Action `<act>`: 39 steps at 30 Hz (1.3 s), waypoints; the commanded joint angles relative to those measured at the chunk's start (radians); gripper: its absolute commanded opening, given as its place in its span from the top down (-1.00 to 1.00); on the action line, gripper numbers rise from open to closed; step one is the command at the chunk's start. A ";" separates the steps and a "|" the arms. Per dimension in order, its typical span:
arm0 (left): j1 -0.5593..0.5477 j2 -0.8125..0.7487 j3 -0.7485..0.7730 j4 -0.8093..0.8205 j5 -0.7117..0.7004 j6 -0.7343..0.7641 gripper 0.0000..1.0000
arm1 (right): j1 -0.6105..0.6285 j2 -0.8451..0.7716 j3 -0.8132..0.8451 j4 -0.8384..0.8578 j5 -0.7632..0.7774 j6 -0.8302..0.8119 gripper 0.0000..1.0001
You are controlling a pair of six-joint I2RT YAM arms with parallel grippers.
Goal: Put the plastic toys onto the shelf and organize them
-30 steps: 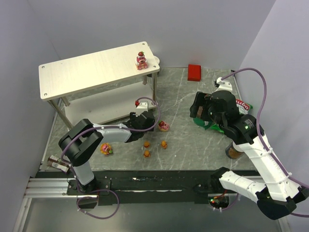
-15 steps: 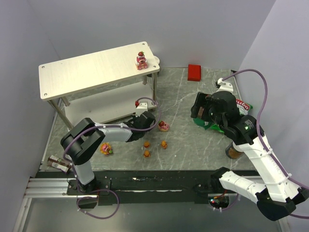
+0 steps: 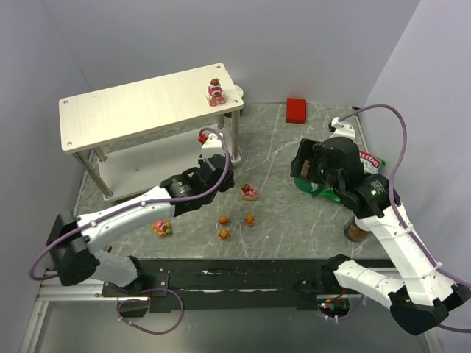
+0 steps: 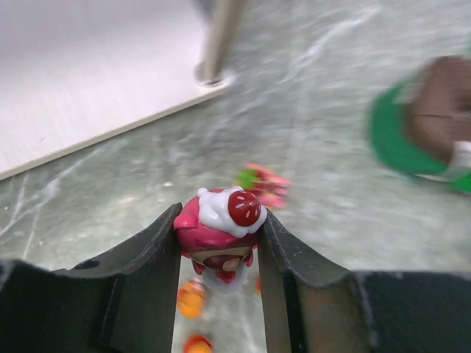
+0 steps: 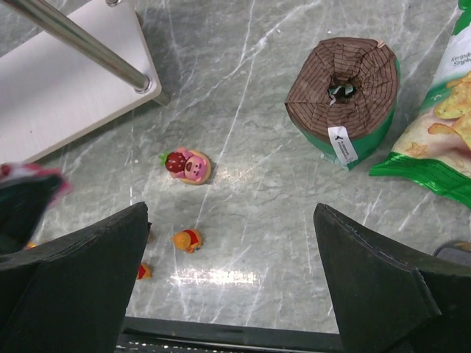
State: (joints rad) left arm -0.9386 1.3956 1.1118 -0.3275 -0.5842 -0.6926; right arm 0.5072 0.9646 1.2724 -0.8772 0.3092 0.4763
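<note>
Grey marbled tabletop [image 3: 280, 147] runs between pale walls, with the shelf [image 3: 132, 110] at the far left. Your left gripper [image 4: 219, 220] is clamped on a pink-red strawberry bear [image 4: 221, 234] — both fingers press its sides, and it hangs above the table, just off the shelf's right-hand legs. A second strawberry bear [image 3: 215, 93] stands upright on the top board near its right end. Down on the table you have a third strawberry bear [image 5: 187, 165] lying down, three small orange bears [image 3: 223, 219] close by it, and the flower-faced figurine [image 3: 161, 227] further left. Your right gripper [image 5: 229, 213] hangs with its jaws spread wide, holding nothing (a brown-and-green cylinder [image 5: 343, 92] and a snack bag [image 5: 434, 125] sit just to its right).
</note>
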 commanded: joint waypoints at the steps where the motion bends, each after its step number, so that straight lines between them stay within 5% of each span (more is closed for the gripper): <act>1: -0.060 -0.095 0.129 -0.162 -0.065 -0.010 0.98 | -0.013 0.020 0.033 0.044 0.007 -0.016 -0.99; 10: -0.056 -0.081 0.533 -0.513 -0.318 -0.111 0.98 | -0.021 0.048 0.048 0.058 -0.010 -0.022 -0.99; 16: 0.062 0.005 0.758 -0.539 -0.203 -0.002 0.98 | -0.024 0.063 0.054 0.061 -0.028 -0.028 -0.99; 39: 0.374 0.174 0.951 -0.640 -0.031 0.220 0.87 | -0.067 0.088 0.047 0.069 -0.045 -0.039 -0.99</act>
State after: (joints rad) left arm -0.5850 1.5612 1.9968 -0.9279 -0.6849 -0.5072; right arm 0.4515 1.0405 1.2846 -0.8459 0.2649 0.4473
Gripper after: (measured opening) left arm 0.438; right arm 0.993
